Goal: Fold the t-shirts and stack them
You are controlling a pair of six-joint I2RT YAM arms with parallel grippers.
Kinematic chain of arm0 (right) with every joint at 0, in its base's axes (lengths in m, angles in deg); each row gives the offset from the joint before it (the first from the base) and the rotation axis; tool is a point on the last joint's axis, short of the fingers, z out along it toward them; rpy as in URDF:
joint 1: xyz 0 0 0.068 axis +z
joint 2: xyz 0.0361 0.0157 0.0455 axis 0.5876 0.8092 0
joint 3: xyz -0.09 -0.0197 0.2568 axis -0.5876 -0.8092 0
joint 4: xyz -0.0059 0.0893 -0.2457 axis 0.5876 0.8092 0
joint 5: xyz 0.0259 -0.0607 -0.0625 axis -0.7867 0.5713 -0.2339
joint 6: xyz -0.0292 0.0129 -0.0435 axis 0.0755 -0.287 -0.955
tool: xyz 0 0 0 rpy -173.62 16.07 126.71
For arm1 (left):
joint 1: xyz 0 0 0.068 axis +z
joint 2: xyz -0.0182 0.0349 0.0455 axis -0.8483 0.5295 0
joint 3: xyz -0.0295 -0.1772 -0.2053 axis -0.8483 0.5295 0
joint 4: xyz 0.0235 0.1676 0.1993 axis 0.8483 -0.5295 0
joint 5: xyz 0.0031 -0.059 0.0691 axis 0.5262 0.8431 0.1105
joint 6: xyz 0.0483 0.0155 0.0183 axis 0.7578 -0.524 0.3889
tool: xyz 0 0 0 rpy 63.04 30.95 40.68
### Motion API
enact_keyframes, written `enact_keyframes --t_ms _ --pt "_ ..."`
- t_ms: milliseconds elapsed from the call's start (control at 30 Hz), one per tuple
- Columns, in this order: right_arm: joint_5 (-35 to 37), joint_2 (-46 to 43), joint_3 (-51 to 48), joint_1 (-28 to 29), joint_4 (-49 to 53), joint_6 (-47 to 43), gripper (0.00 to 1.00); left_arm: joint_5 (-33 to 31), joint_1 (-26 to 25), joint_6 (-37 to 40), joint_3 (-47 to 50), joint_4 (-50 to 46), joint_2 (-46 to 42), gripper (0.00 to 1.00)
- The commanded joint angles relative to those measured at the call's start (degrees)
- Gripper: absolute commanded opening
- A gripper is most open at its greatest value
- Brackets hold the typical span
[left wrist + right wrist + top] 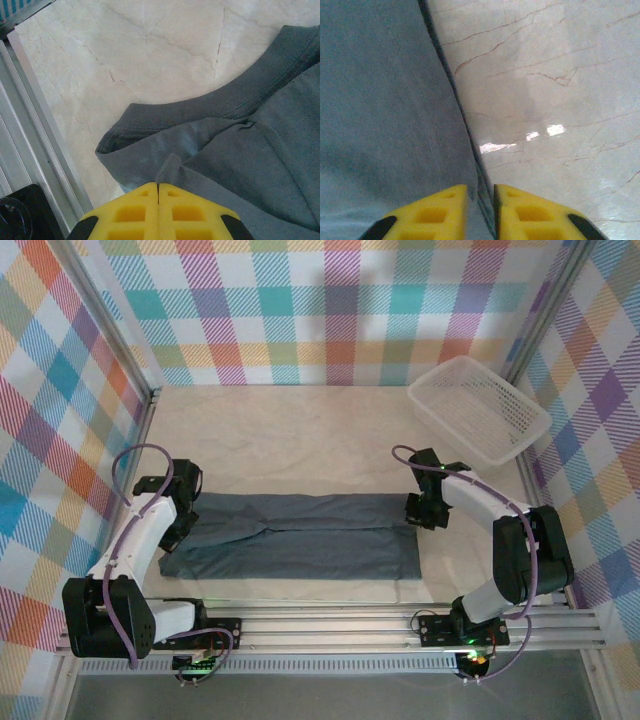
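Note:
One dark slate-grey t-shirt [300,540] lies folded into a long band across the near part of the table. My left gripper [188,525] sits at its left end. In the left wrist view the yellow fingers [130,212] press together, with a small ridge of the t-shirt [250,150] pinched at the left gripper [158,186] tips. My right gripper [418,512] sits at the shirt's right end. In the right wrist view the t-shirt [380,100] has its straight edge running between the nearly closed fingers of the right gripper [480,192].
A white lattice basket [478,408] stands at the back right corner. The pale marbled table top [300,440] stretches behind the shirt. An aluminium rail [330,625] runs along the near edge, and checked walls close in the sides.

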Motion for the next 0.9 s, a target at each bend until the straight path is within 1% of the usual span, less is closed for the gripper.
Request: enact_keyframes --t_ms 0,67,167,200,367,500,667,867 --pt "2.4 -0.7 2.7 0.3 2.5 0.8 0.34 -0.2 -0.2 -0.3 -0.4 -2.0 -0.2 0.00" --pt "2.7 -1.5 4.3 0.4 2.8 0.7 0.38 0.5 -0.2 -0.4 -0.2 -2.4 -0.5 0.00" --pt "2.4 -1.5 7.2 1.4 2.2 0.0 0.39 1.5 -0.4 -0.4 -0.5 -3.1 -0.6 0.00" --pt "1.3 -1.2 8.0 1.7 1.3 -0.3 0.38 1.4 -0.4 -0.4 -0.7 -3.5 -0.5 0.00" --pt "-7.5 3.3 9.3 3.6 -3.6 -0.6 0.29 1.1 -0.4 0.6 -0.9 -4.3 0.4 0.00" --pt "-10.0 8.3 9.1 3.7 -3.1 -0.2 0.17 2.1 -0.5 0.4 -0.6 -4.7 1.3 0.00" --pt "-11.3 11.7 8.3 3.6 -1.1 -0.6 0.16 0.9 -0.5 -0.1 -1.1 -5.5 -0.1 0.00" --pt "-12.8 10.9 8.8 3.6 1.3 -1.5 0.17 -1.6 -0.5 0.0 -2.8 -7.7 -0.8 0.00"
